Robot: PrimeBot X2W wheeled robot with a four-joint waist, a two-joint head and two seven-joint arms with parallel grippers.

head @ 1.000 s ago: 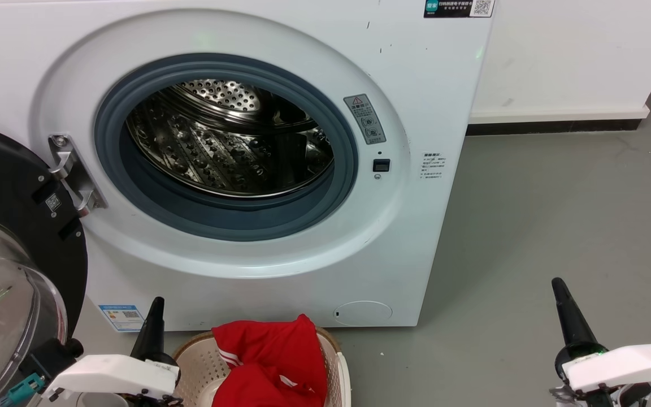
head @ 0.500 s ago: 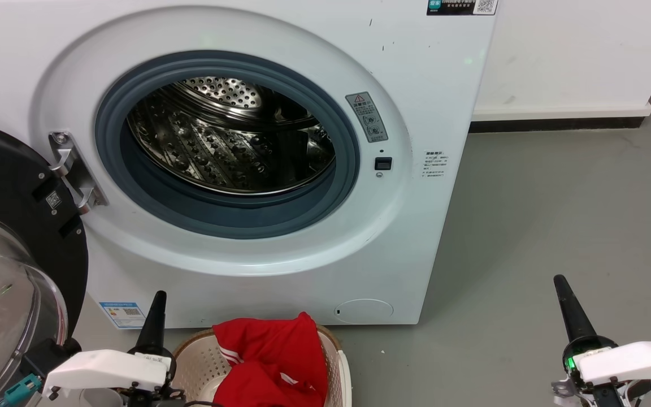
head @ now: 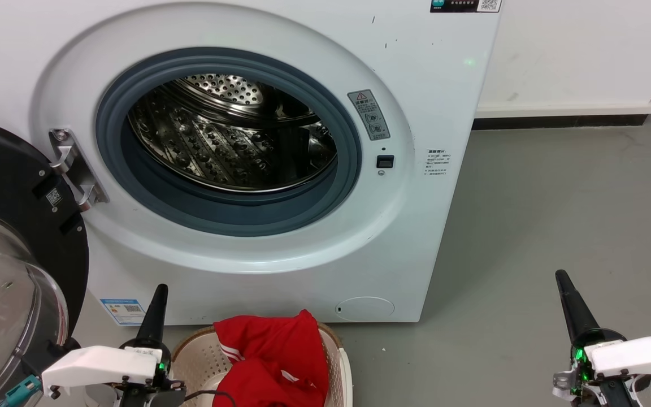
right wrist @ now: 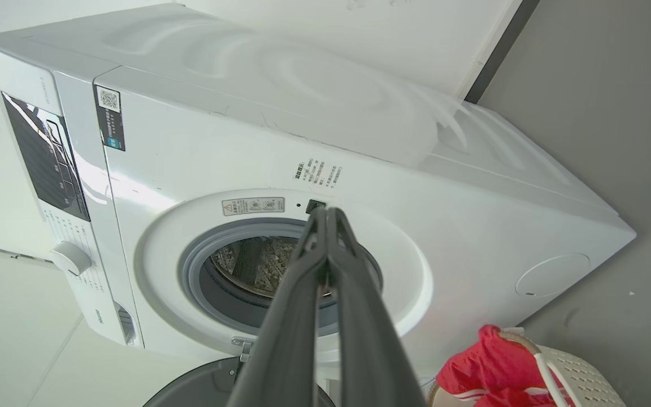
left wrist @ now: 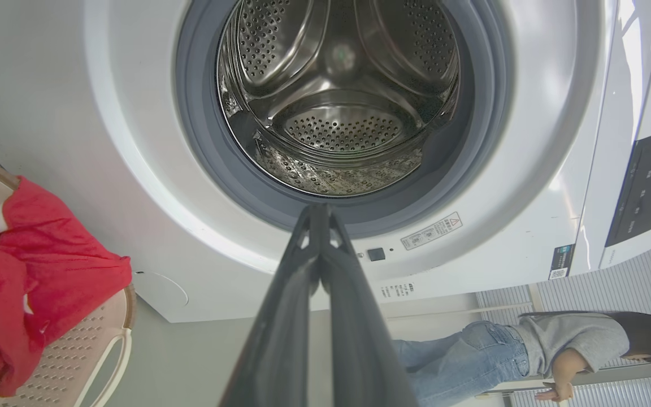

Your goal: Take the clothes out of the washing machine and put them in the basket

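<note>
The white washing machine (head: 427,102) stands before me with its door (head: 3,226) swung open at the left. Its steel drum (head: 229,135) holds nothing that I can see; the left wrist view shows the drum (left wrist: 337,90) bare too. The red clothes (head: 272,356) lie heaped in the cream basket (head: 195,362) on the floor below the porthole, also seen as clothes (left wrist: 26,282) in the basket (left wrist: 77,350) and as clothes (right wrist: 484,367). My left gripper (head: 159,291) is shut, just left of the basket. My right gripper (head: 561,278) is shut, far to the right over the floor.
Grey floor (head: 557,215) spreads to the right of the machine, ending at a white wall with a dark skirting (head: 563,120). A person (left wrist: 529,350) in jeans and a grey top shows beyond the machine in the left wrist view.
The whole head view has shifted slightly, so the camera moved. Both grippers stay shut and sit a little higher in the picture; the clothes and basket lie as before.
</note>
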